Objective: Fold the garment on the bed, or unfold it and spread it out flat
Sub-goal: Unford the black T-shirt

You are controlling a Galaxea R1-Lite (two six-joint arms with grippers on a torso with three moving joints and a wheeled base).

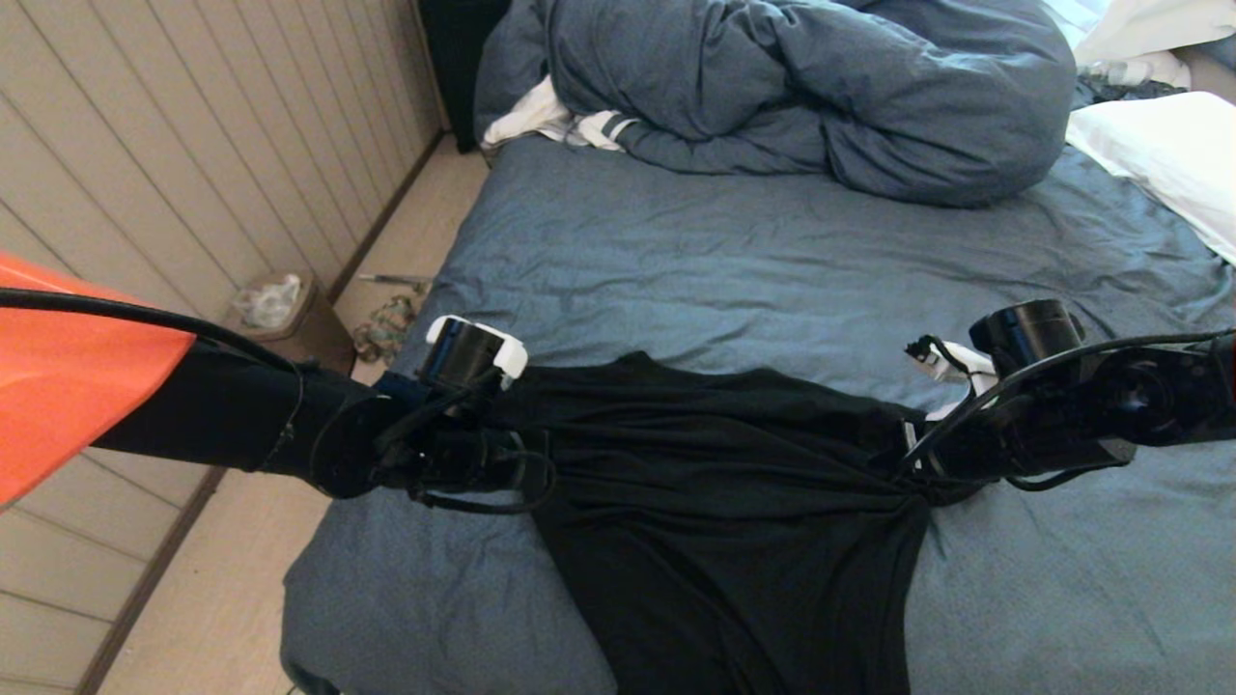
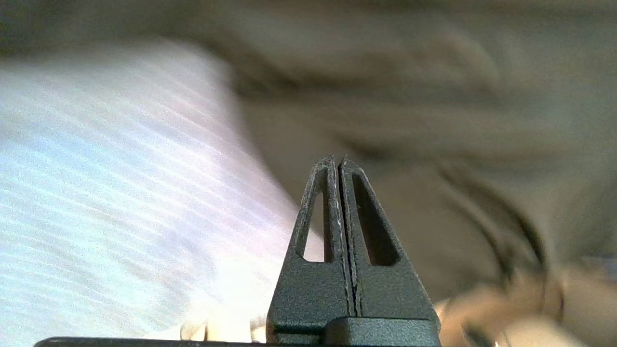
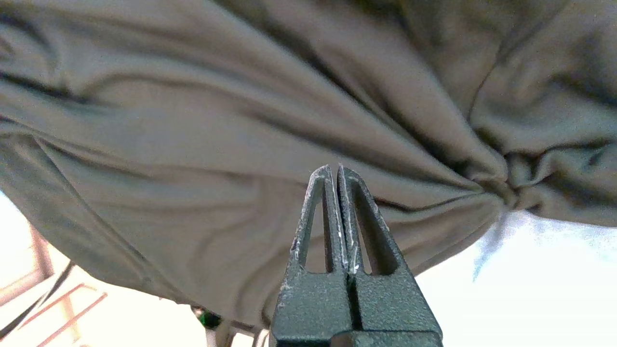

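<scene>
Slate-blue bed (image 1: 734, 280) fills your view, with a bunched duvet (image 1: 811, 87) and white pillows (image 1: 1168, 154) at its far end. Your left gripper (image 2: 337, 164) and right gripper (image 3: 335, 171) hover level with each other over the garment's far part, and the cloth (image 1: 724, 502) stretches between them, its lower part draping toward you. Both pairs of fingers are pressed together. Whether either pair pinches fabric, you cannot tell: the wrist views show no cloth between the tips.
</scene>
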